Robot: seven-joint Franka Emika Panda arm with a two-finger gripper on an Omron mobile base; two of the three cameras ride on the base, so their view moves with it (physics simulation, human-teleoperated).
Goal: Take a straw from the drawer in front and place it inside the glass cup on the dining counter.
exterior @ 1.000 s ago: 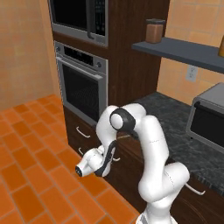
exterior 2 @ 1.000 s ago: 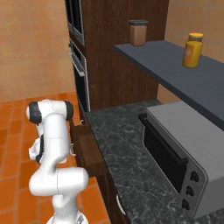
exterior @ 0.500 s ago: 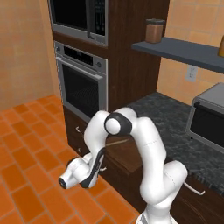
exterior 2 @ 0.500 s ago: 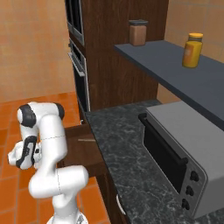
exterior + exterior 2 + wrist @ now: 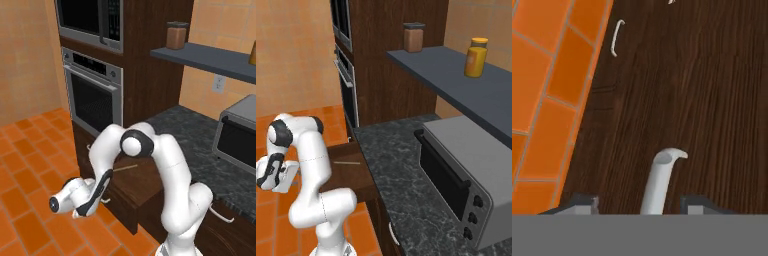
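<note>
Tool [image 5: 641,204] straddles drawer [image 5: 134,182] handle [image 5: 660,180], oven [image 5: 94,96] behind.

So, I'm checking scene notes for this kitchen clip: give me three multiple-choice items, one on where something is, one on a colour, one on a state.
1. Where does the straw lie?
A. in the pulled-out drawer
B. on the floor
C. on the shelf

2. What colour is the floor?
A. grey
B. orange
C. white

3. How do the gripper's jaws stand?
A. clamped on the handle
B. apart, with the handle between them
C. holding the straw

Answers:
1 A: the straw rests in the drawer.
2 B: orange floor tiles.
3 B: gripper fingertips flank the handle, ungripped.
</note>
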